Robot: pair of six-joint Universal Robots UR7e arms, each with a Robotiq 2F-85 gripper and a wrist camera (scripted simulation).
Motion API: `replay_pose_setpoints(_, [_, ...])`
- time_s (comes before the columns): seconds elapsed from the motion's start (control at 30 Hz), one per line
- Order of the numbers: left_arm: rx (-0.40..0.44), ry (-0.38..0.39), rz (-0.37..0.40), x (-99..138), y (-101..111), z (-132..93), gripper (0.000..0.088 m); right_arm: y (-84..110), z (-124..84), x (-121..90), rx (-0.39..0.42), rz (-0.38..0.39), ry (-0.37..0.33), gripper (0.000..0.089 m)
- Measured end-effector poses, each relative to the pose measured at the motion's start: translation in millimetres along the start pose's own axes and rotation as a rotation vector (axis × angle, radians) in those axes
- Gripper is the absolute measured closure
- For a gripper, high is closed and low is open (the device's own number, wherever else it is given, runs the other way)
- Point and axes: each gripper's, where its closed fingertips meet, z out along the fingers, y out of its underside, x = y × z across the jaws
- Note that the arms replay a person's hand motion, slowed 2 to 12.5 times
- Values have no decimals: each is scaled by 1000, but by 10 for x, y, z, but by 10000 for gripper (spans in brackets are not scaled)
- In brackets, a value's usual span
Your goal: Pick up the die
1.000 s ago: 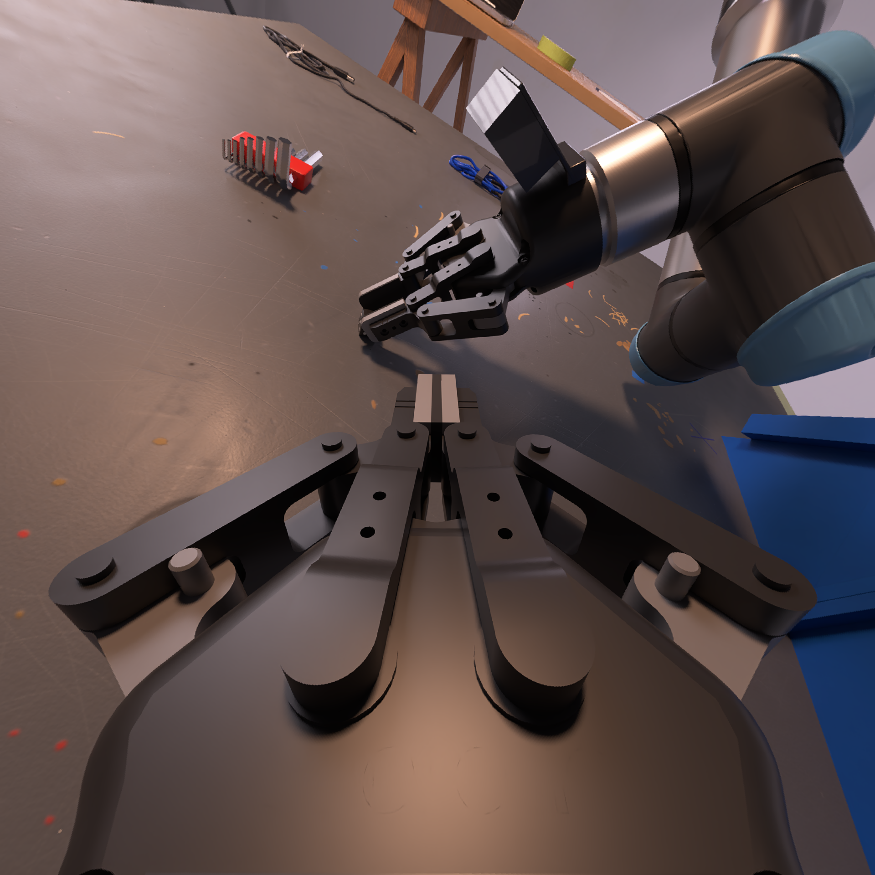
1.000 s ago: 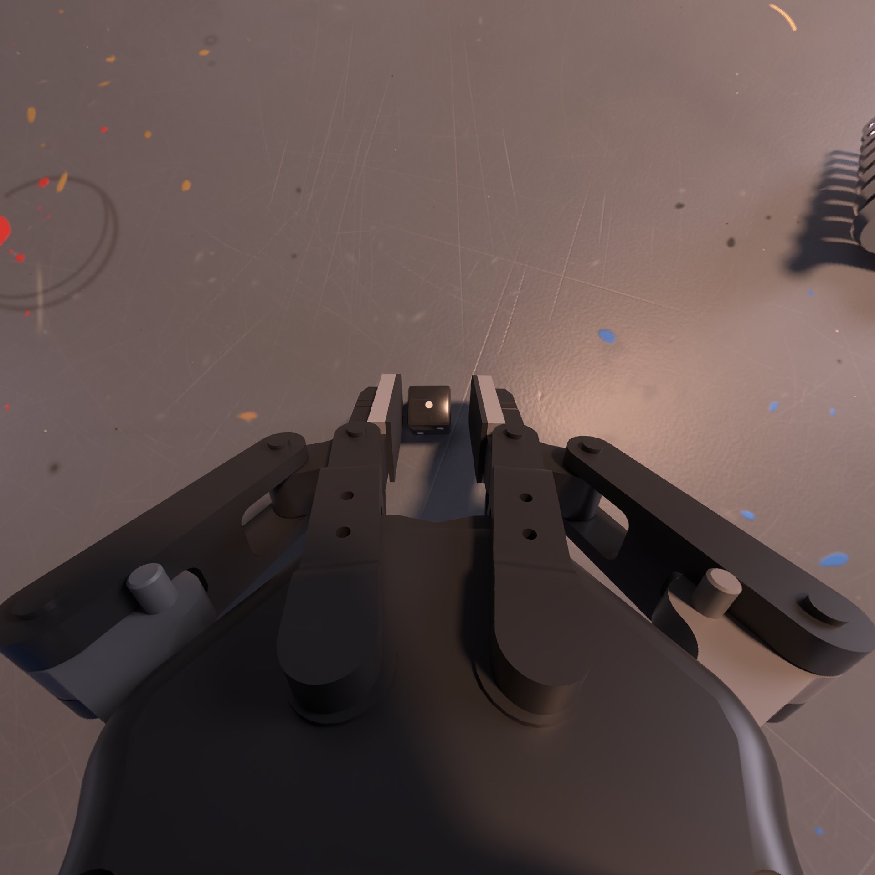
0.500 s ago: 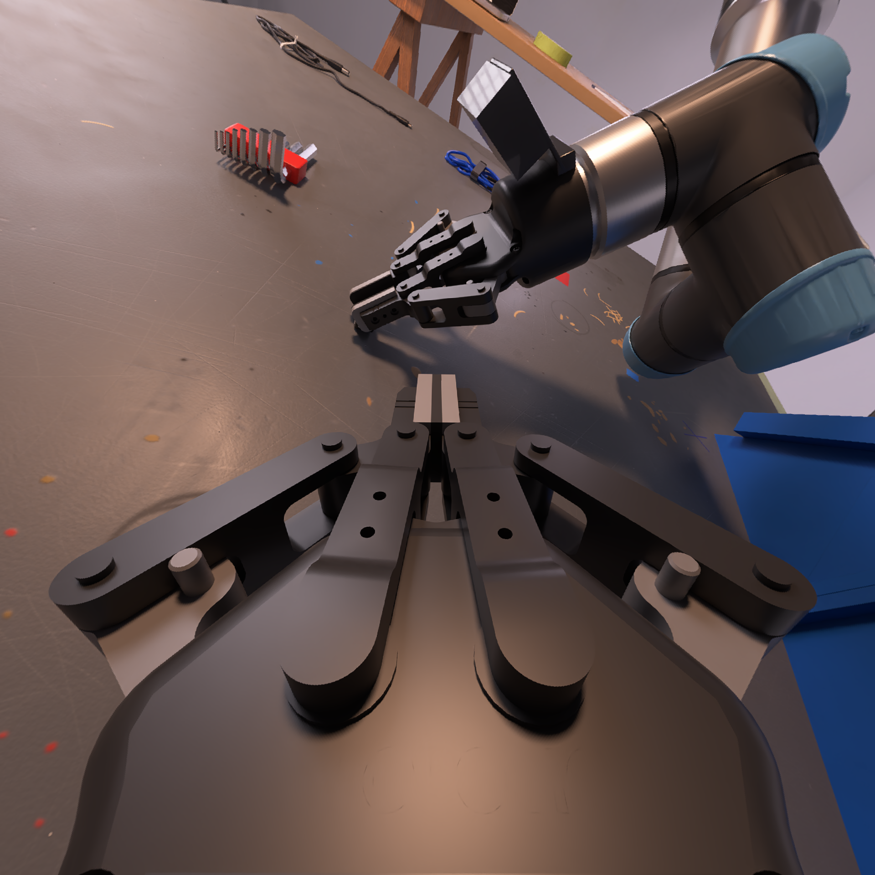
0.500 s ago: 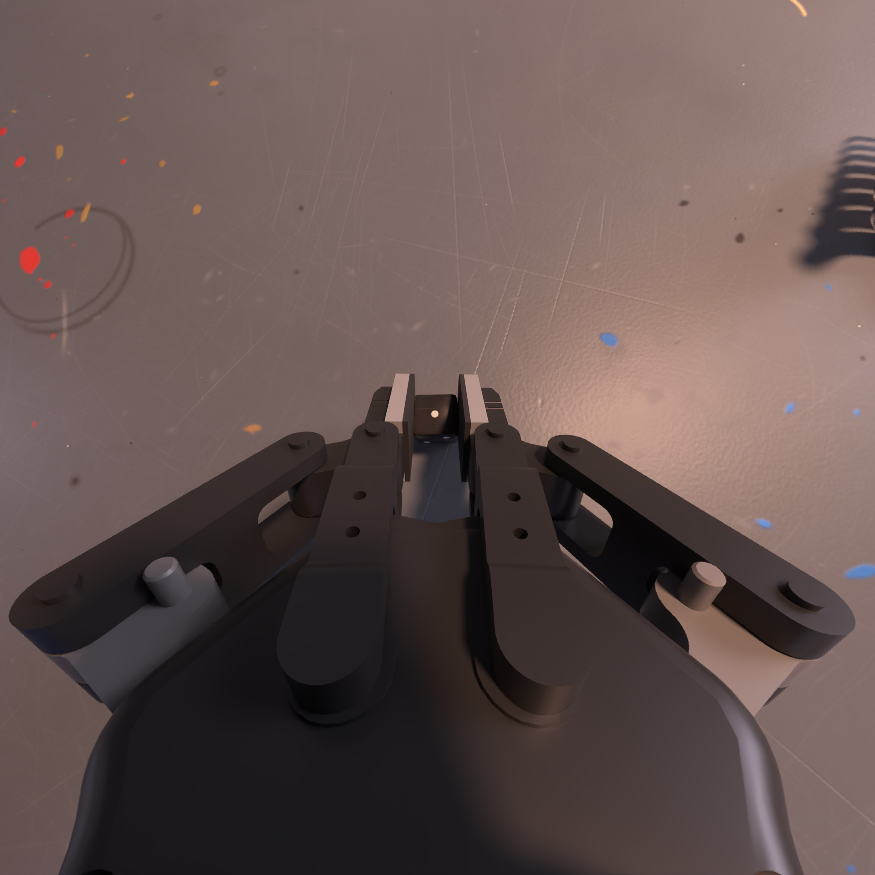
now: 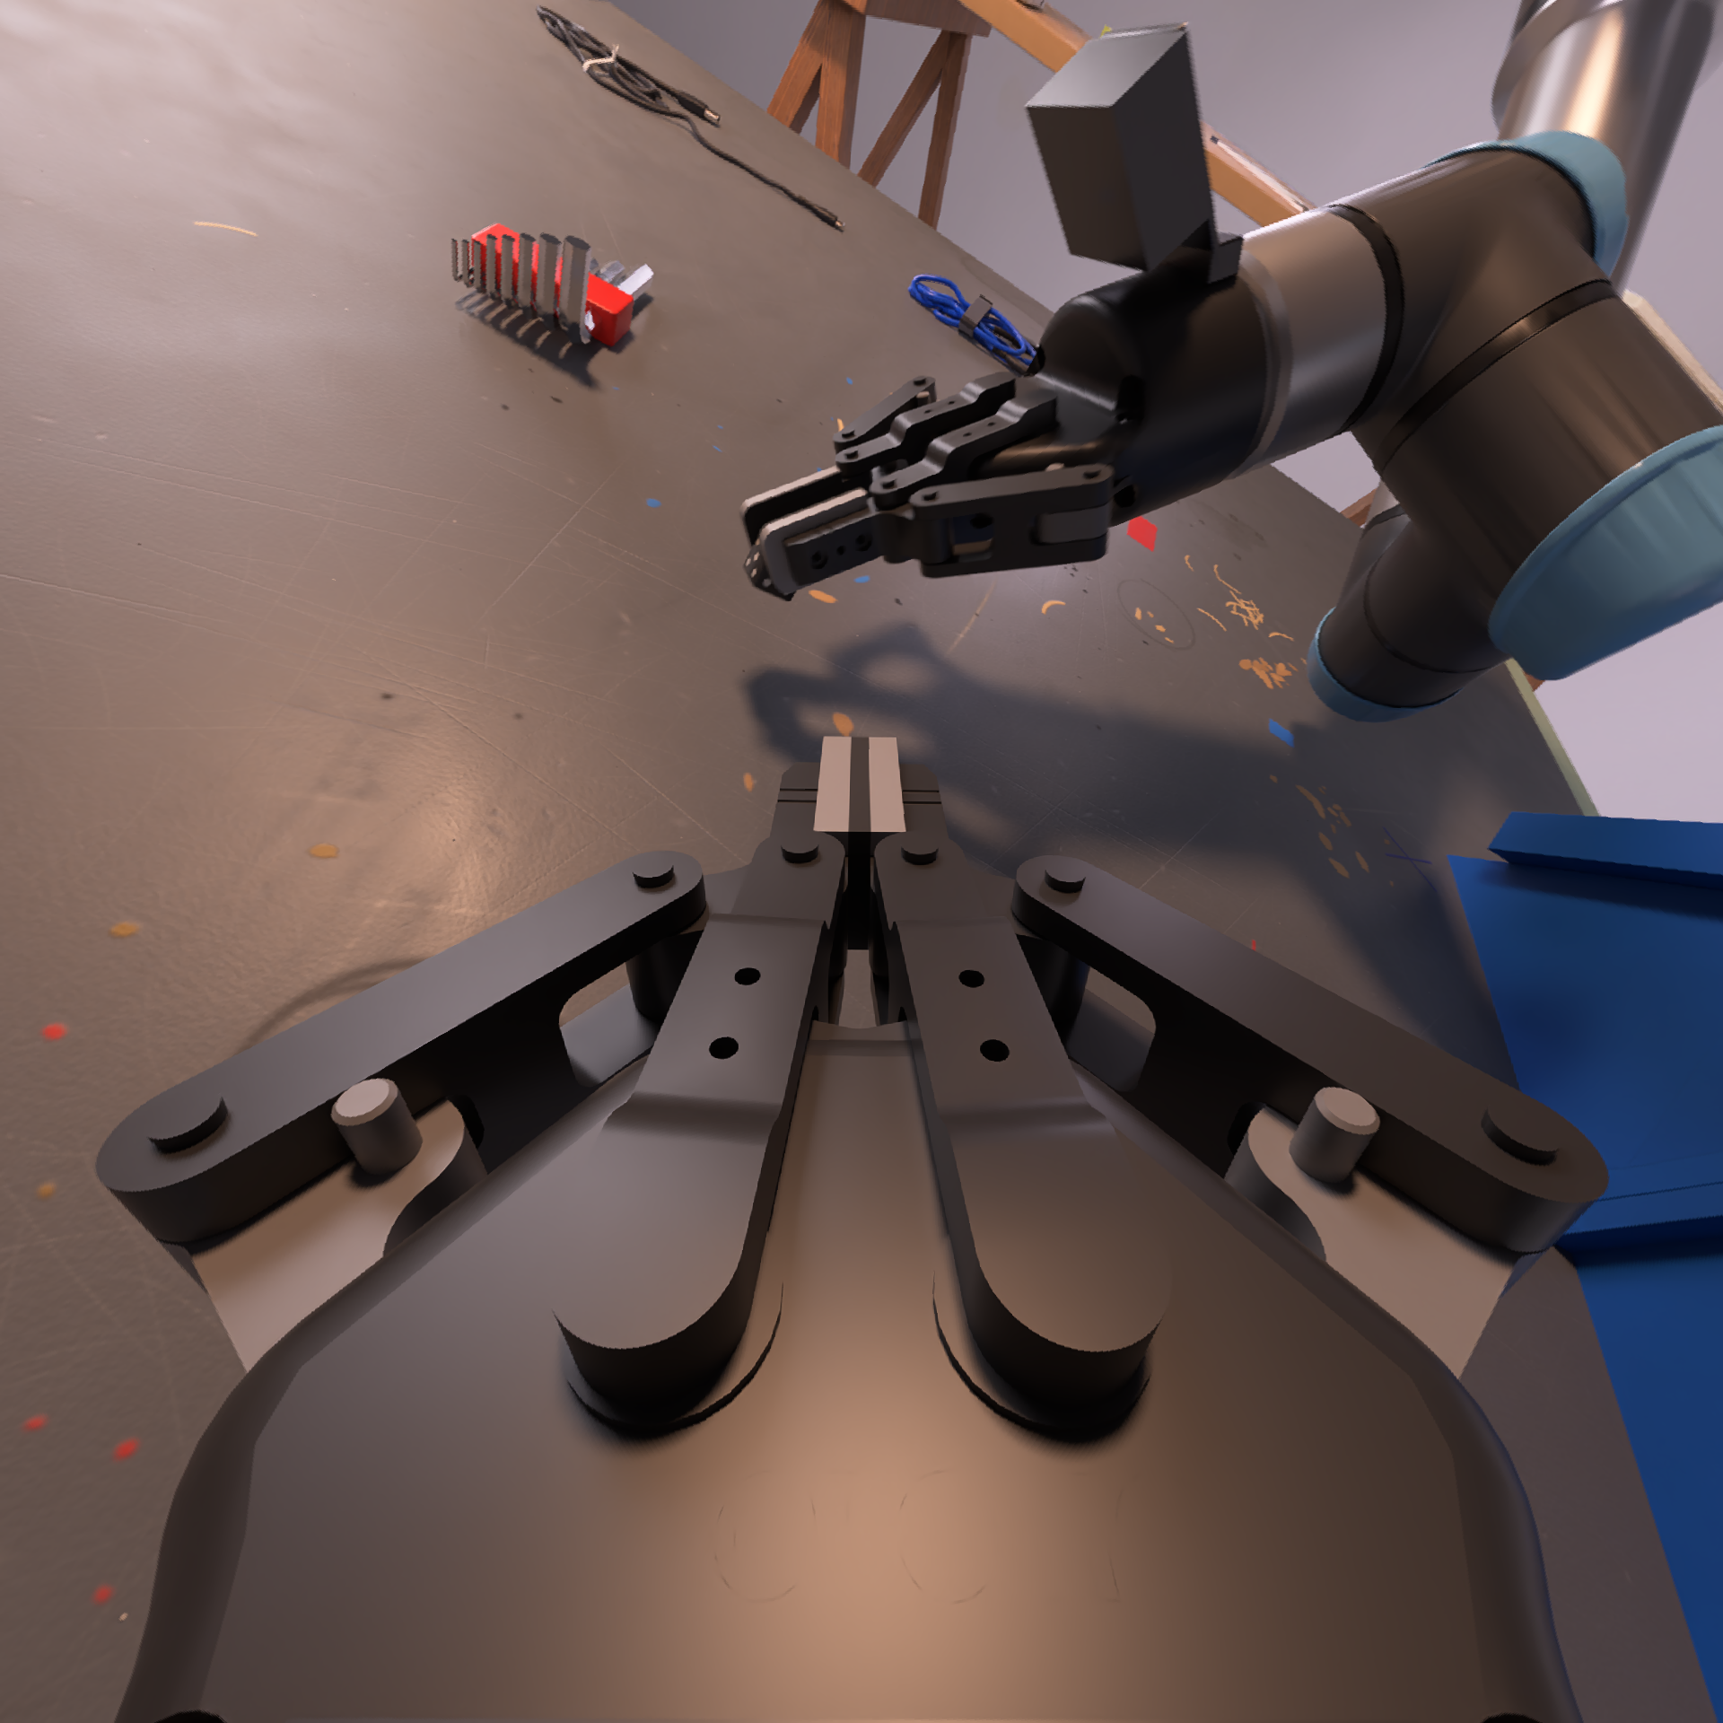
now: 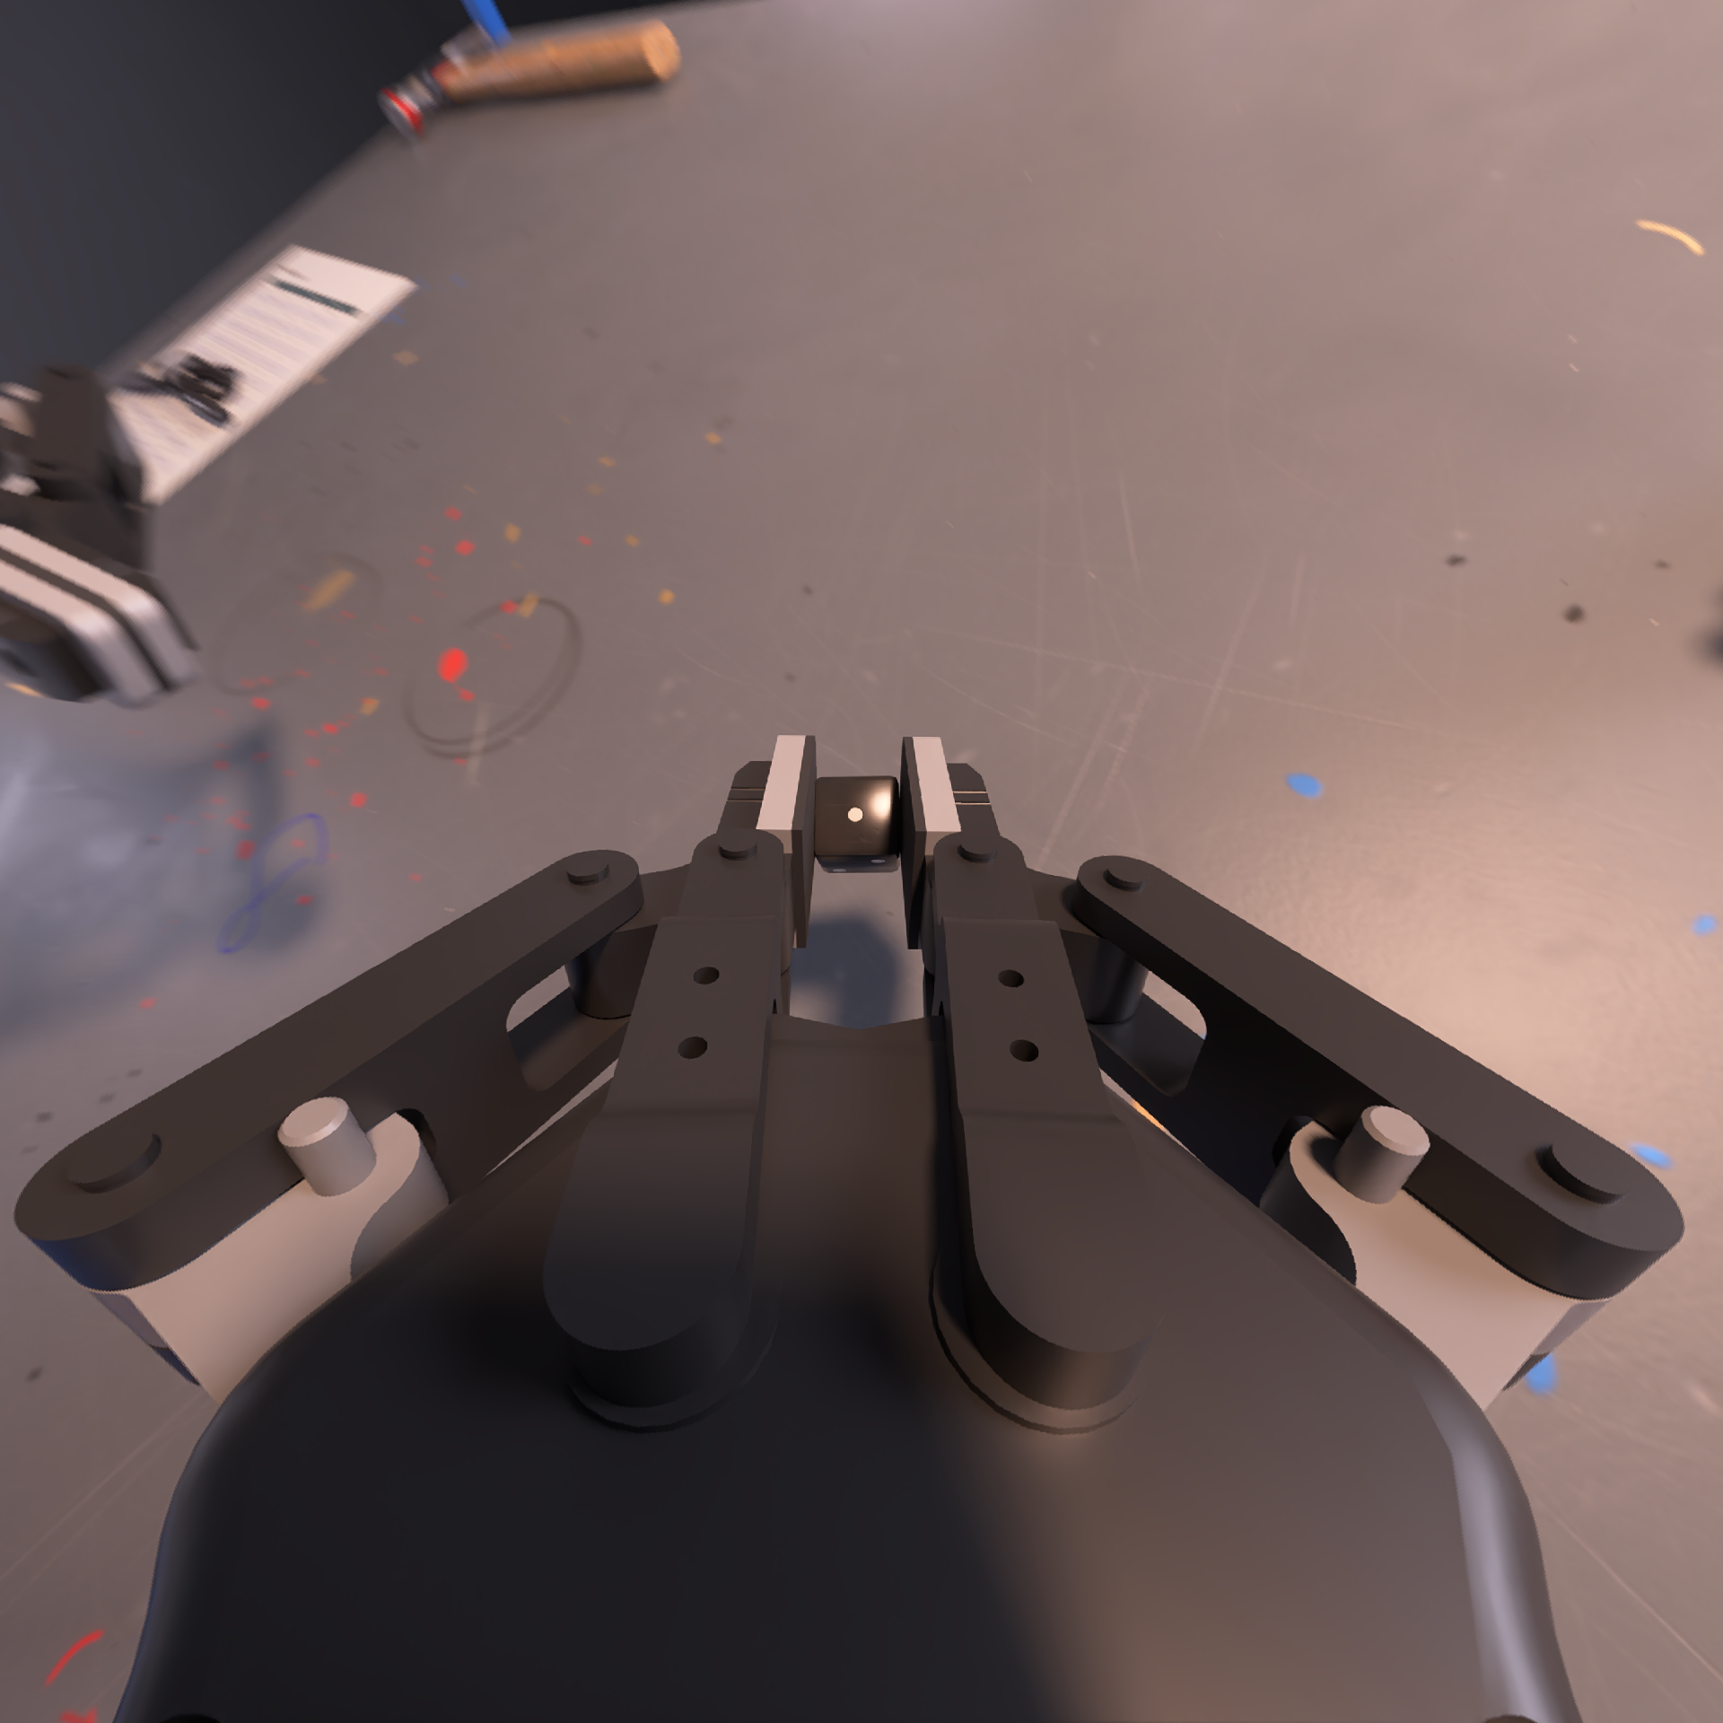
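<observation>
Scuffed grey-brown bench [image 5: 280, 578], flecked with red, orange and blue paint, carries everything in sight. At about 11 o'clock in the left wrist view a red holder of hex keys [image 5: 550, 280] stands well apart from the action, with a black cable [image 5: 653, 84] beyond it at 12 and a blue cable bundle [image 5: 974, 317] near 1 o'clock. In the right wrist view a cork-handled tool [image 6: 541, 65] lies far off at 11 o'clock and a printed sheet [image 6: 261, 345] at 10.

The right gripper [image 6: 856, 802] has its jaws clamped on the die [image 6: 856, 813], a small black cube showing a single white pip toward the camera, pinched between the two pale pads. From the left wrist view the die [image 5: 757, 565] sits at the fingertips with the gripper's shadow lying separately on the bench below, so it appears to be lifted clear.

The left gripper [image 5: 858, 783] has its jaws pressed together on nothing and hangs idle over the bench.

The lift looks to be under way, the task nearly done. Next calls only for a steady hold with no loosening of the jaws; so small a cube could slip or twist out.
</observation>
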Motion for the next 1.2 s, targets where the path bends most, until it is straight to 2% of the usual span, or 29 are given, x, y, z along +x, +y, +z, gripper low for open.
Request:
replay_pose_setpoints(0.23, [-9, -38, 9, -31, -4, 34, 874, -290, -184, -345, 189, 21, -214, 731])
replay_pose_setpoints(0.43, [-3, -56, 15, -19, -39, 72, 840, -472, -363, -604, 320, -5, -344, 731])
replay_pose_setpoints(0.53, [4, -53, 17, 7, -63, 94, 823, -526, -430, -703, 357, -22, -386, 731])
replay_pose_setpoints(0.87, [33, 5, 8, 154, -160, 153, 773, -587, -560, -1033, 397, -84, -515, 731])
replay_pose_setpoints(1.2, [77, 123, -57, 338, -264, 154, 698, -546, -633, -1327, 389, -160, -638, 731])
